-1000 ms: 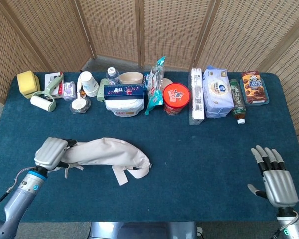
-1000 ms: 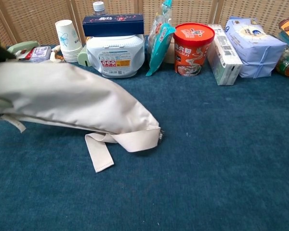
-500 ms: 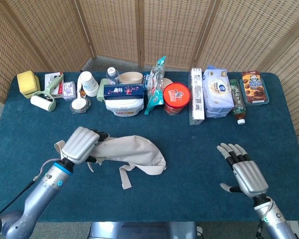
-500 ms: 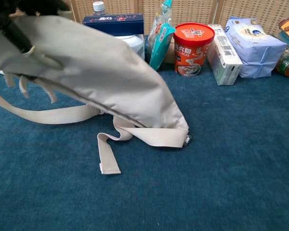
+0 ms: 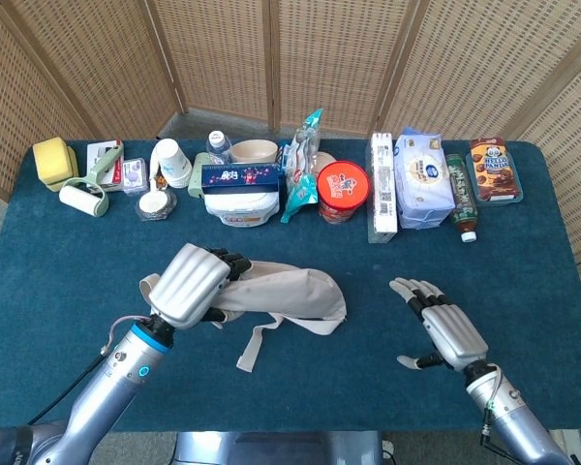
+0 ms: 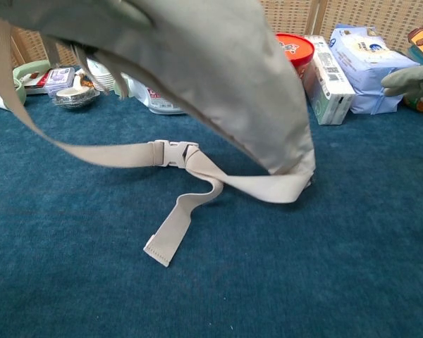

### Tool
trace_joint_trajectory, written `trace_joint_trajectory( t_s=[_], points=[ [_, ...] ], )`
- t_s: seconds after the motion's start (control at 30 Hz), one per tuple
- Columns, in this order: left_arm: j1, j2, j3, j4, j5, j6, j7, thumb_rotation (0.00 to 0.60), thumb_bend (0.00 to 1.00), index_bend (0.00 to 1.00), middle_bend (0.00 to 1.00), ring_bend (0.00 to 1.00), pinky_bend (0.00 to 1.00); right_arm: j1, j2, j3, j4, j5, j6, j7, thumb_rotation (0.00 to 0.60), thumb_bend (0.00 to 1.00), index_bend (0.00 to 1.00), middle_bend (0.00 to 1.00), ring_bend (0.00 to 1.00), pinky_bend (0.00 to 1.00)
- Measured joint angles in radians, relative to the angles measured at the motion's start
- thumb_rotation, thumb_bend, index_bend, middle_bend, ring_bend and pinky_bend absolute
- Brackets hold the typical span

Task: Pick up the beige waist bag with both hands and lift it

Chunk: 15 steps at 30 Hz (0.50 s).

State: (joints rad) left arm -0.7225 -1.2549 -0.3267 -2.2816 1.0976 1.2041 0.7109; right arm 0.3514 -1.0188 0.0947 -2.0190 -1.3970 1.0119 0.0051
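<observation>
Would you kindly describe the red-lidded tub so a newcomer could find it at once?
Look along the back row of items on the blue table. Near its middle stands the red-lidded tub, between a teal snack bag and a tall white box. It alone is round and red.

Left robot hand (image 5: 192, 285) grips beige waist bag (image 5: 289, 292); right robot hand (image 5: 447, 327) spread.

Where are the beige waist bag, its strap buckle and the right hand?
beige waist bag (image 5: 289, 289), head view, middle of the fabric body.
strap buckle (image 6: 170, 152), chest view, on the plastic clasp itself.
right hand (image 5: 450, 330), head view, back of the hand, fingers spread, apart from the bag.
</observation>
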Motion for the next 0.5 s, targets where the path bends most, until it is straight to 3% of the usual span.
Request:
trace_joint_trajectory(
  t_s=[0.23, 0.5],
  points=[
    [-0.021, -0.043, -0.012, -0.017, 0.029, 0.041, -0.01, 0.6, 0.06, 0.58, 0.61, 0.62, 0.74, 0.049, -0.003, 0.021, -0.014, 0.034, -0.062, 0.096, 0.6, 0.0, 0.0, 0.0, 0.0, 0.0],
    [-0.056, -0.124, -0.008, -0.002, 0.032, 0.055, -0.012, 0.6, 0.06, 0.58, 0.61, 0.62, 0.74, 0.088, -0.044, 0.062, -0.052, 0.111, -0.068, 0.094, 0.6, 0.0, 0.0, 0.0, 0.0, 0.0]
  ],
)
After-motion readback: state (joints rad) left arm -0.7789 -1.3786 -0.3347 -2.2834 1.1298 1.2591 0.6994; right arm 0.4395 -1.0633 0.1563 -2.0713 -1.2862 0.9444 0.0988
